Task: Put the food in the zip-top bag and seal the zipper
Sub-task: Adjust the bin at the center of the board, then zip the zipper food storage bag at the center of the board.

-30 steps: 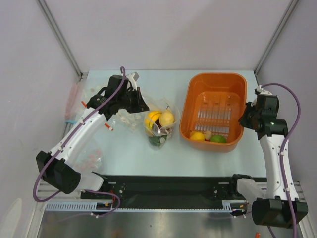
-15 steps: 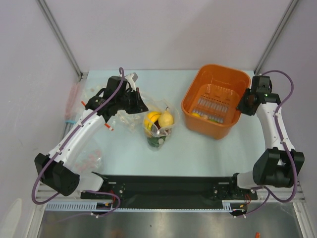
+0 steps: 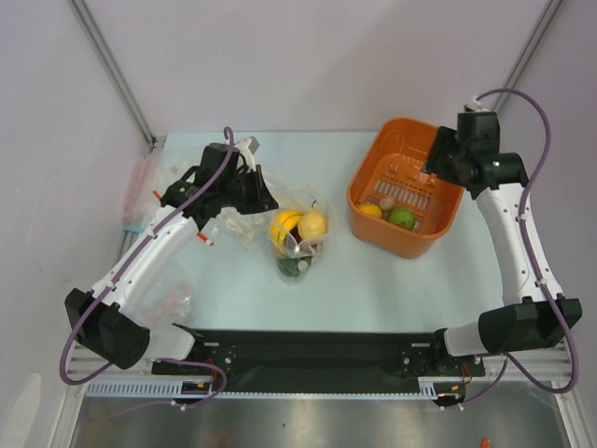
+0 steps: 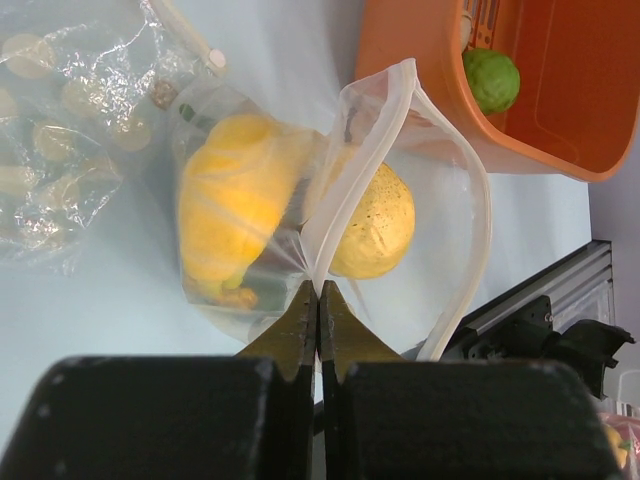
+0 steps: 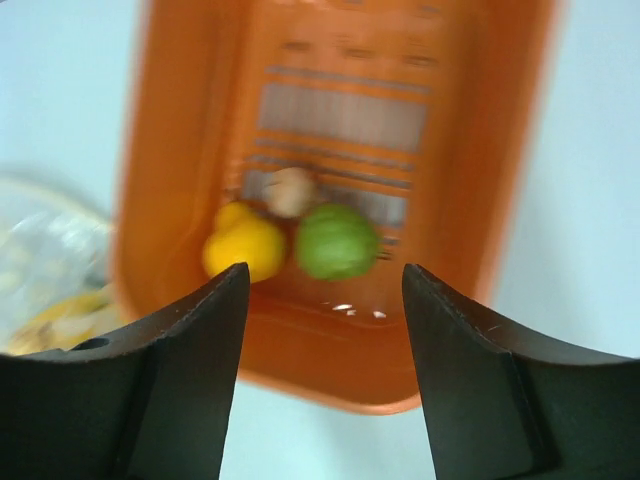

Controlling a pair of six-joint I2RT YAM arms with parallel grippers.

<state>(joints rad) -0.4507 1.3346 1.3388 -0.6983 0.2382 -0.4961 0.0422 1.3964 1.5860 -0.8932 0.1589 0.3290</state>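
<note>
Left fingers (image 4: 319,305) clenched on the zipper (image 4: 385,120) of the zip-top bag (image 3: 300,245), which lies mid-table (image 3: 233,280) with a pear (image 4: 375,225) and other yellow food inside; farther right, right fingers (image 5: 232,290) spread, empty, above orange basket (image 3: 373,219) holding lemon (image 5: 245,248) and lime (image 5: 337,241).

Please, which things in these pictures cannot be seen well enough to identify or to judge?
1. Pale small item in the orange basket: blurred in the right wrist view, too small in the top view.
2. Dark green food low in the zip-top bag: top view, covered by yellow pieces and creased plastic.
3. Right gripper: in the top view its fingertips are hidden under its own wrist.
</note>
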